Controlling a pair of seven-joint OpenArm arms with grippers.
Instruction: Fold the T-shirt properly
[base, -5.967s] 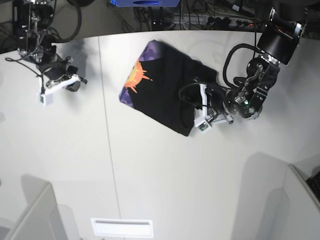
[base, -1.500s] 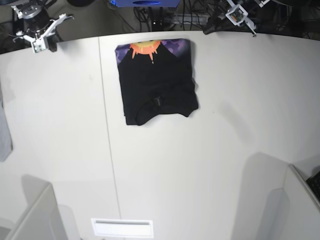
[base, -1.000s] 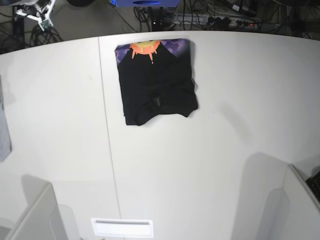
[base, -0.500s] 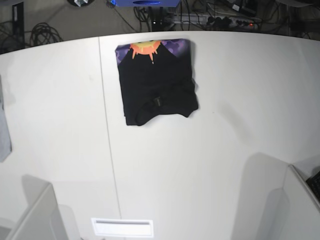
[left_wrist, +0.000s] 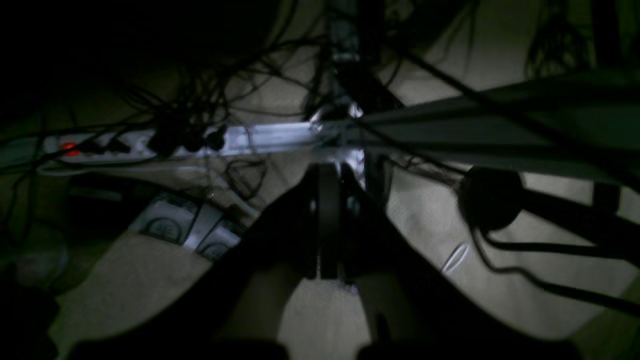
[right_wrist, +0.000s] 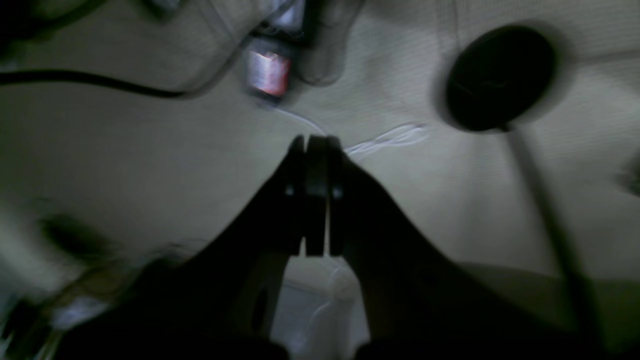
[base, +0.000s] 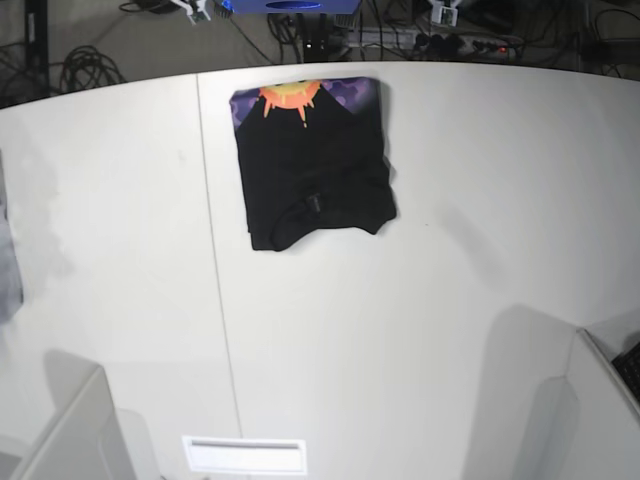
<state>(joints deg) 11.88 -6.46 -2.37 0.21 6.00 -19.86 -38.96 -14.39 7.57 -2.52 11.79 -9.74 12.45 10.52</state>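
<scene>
The T-shirt (base: 314, 160) lies folded into a compact, roughly square black bundle near the far edge of the tabletop (base: 420, 330), its orange-and-purple print showing along the far rim and its slightly longer side running from 12 to 6 o'clock in the base view. Neither arm is over it. The left fingers (left_wrist: 324, 225) are pressed together with nothing between them, pointed at floor cables and a power strip (left_wrist: 100, 146). The right fingers (right_wrist: 315, 197) are likewise closed and empty, above bare floor and a round black base (right_wrist: 500, 77). Both sit beyond the tabletop's far edge, so the shirt lies toward 6 o'clock from them; which arm is nearer cannot be told. The fold looks complete. The tabletop is pale and smooth, a seam crossing it; the room behind is cluttered with wiring.
</scene>
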